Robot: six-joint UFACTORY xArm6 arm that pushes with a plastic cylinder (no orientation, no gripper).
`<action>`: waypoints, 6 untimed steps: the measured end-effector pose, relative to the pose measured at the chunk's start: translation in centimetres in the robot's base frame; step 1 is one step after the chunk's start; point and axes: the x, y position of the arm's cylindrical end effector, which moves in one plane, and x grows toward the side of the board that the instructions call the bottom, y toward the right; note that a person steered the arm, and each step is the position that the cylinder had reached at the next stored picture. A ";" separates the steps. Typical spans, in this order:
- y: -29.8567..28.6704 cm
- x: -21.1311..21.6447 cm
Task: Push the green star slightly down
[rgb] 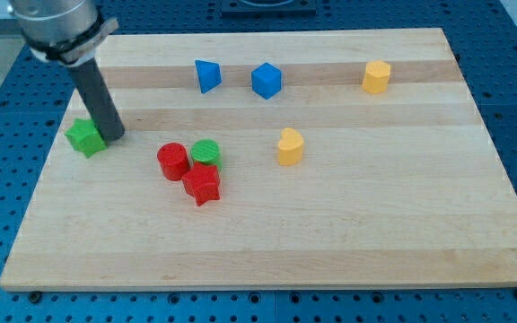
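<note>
The green star (84, 136) lies near the left edge of the wooden board (348, 233). My tip (114, 137) is at the end of the dark rod that comes down from the view's top left. It stands right beside the star's right side, touching or almost touching it.
A red cylinder (172, 161), a green cylinder (205, 152) and a red star (202, 184) cluster right of my tip. A yellow block (289, 146) sits mid-board. A blue triangle (207, 75), a blue cube (266, 80) and a yellow block (377, 77) lie along the top.
</note>
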 end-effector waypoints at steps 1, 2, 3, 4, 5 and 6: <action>0.0 -1.1; 0.0 -5.1; -1.1 -5.7; -1.4 -1.6; -1.8 3.1; -1.8 4.5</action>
